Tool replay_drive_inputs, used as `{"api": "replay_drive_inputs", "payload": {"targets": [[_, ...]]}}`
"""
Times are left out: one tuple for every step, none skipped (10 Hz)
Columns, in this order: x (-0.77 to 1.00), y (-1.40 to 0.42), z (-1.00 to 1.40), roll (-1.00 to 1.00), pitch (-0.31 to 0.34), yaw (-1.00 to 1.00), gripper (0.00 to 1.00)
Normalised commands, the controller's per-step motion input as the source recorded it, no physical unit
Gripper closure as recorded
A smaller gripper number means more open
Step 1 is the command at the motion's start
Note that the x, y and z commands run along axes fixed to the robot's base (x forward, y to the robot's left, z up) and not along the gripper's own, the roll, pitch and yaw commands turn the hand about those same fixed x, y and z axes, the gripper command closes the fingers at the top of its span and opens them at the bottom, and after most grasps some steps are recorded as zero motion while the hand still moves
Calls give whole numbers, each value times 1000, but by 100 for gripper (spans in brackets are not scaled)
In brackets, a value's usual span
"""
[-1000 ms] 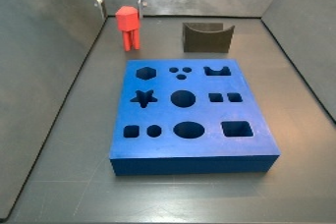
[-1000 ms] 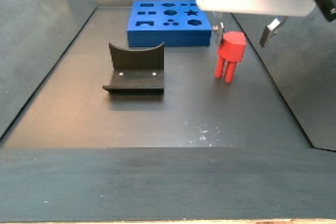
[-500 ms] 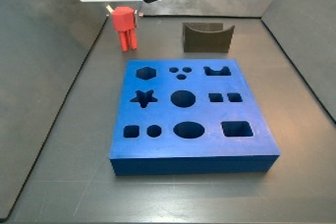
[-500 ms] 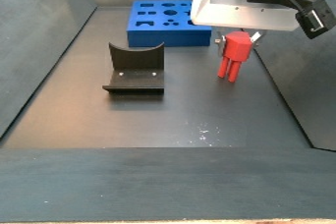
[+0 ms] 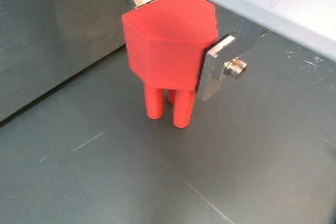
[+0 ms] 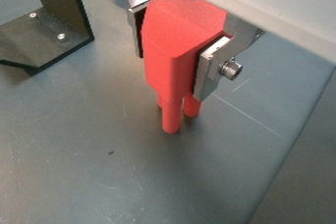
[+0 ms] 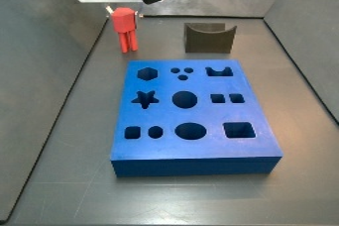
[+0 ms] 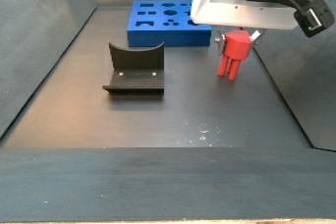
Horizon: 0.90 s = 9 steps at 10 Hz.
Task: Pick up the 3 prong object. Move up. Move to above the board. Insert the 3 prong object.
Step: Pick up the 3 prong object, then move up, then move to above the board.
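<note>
The 3 prong object (image 7: pixel 126 29) is a small red piece with a blocky top, standing on its prongs on the grey floor beyond the board's far left corner. My gripper (image 7: pixel 123 12) is down over it. In both wrist views the silver fingers (image 6: pixel 210 69) press against opposite sides of the red block (image 6: pixel 171 36), and its prongs (image 5: pixel 168 105) reach the floor. It also shows in a side view (image 8: pixel 234 56) under the gripper (image 8: pixel 237 39). The board (image 7: pixel 185 151) is a flat blue slab with shaped holes, lying apart from the piece.
The fixture (image 7: pixel 208 38), a dark bracket, stands beyond the board's far edge, to the right of the piece; it also shows in a side view (image 8: pixel 134 71) and a wrist view (image 6: pixel 46 31). Grey walls enclose the floor on each side.
Over the last second my gripper came down around the red piece. Since half a second ago its fingers have closed on the piece.
</note>
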Motion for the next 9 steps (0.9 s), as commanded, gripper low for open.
{"api": "replay_drive_inputs", "payload": {"targets": [[0,0,0,0,0,0,100],[0,0,0,0,0,0,100],[0,0,0,0,0,0,100],[0,0,0,0,0,0,100],[0,0,0,0,0,0,100],[0,0,221,0,0,0,100],[10,-28,195,-1,11,20,100],[188,-678,1000,-235,202,-47,100],[189,-685,1000,-233,208,-46,100]]}}
